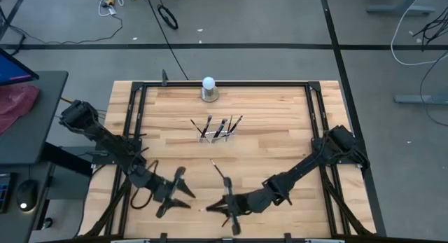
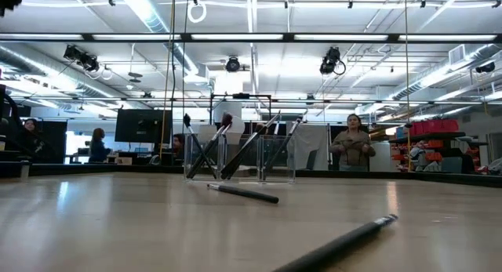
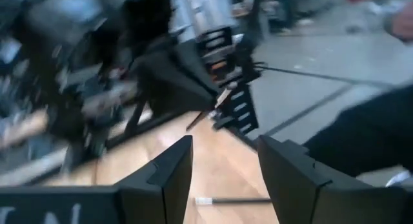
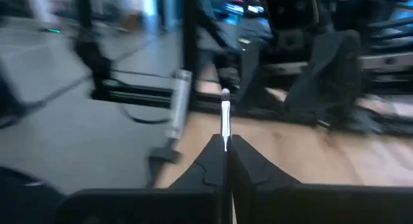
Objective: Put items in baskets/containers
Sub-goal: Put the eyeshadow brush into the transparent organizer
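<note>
Right gripper (image 1: 225, 205): raised above the near edge of the desk (image 1: 280, 141), a little right of the middle; its fingers (image 4: 248, 166) are pressed together on a thin held brush (image 4: 225, 117) whose silvery ferrule pokes out past the tips.
Left gripper (image 1: 183, 189): near-left part of the desk, just left of the right gripper; its fingers (image 3: 174, 175) stand apart with nothing between them.
Holder (image 2: 239, 158): clear, see-through, upright toward the far middle of the desk, with several dark-handled brushes (image 1: 218, 127) leaning in it at angles.
Loose brush (image 2: 243, 193): lying flat on the wood just nearer than the holder.
Second loose brush (image 2: 337, 244): flat on the desk, near the front edge.
White ball on grey base (image 1: 208, 89): at the far edge, behind the holder.
Person (image 2: 354, 145): standing in the room beyond the desk.
</note>
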`<state>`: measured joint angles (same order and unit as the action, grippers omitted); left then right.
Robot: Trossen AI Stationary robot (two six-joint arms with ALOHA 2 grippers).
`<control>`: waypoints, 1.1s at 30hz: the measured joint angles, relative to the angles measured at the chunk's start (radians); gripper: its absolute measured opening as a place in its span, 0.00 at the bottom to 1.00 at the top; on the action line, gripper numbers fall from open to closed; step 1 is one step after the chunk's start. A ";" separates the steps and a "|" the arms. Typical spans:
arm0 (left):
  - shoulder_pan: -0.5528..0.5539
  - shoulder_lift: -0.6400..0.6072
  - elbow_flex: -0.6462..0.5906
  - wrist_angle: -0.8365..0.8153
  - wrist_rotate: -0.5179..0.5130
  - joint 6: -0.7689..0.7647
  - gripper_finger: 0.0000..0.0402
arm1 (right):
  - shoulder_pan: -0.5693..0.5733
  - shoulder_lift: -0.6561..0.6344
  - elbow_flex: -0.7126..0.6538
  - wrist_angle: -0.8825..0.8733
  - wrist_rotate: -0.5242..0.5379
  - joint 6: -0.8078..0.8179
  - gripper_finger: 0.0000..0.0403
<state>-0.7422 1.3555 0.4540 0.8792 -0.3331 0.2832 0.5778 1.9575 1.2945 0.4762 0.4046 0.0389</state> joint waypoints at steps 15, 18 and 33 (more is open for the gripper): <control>-0.002 0.199 0.251 -0.021 0.008 0.240 0.56 | 0.002 0.000 0.000 0.076 -0.100 -0.040 0.01; -0.001 0.215 0.264 -0.017 0.008 0.245 0.48 | 0.003 0.000 0.001 0.076 -0.105 -0.040 0.01; 0.014 0.217 0.274 0.026 0.137 0.198 0.03 | 0.005 0.000 0.004 0.089 -0.119 -0.024 0.02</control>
<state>-0.7284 1.5723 0.7277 0.9047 -0.1961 0.4809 0.5831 1.9572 1.2984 0.5652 0.2858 0.0147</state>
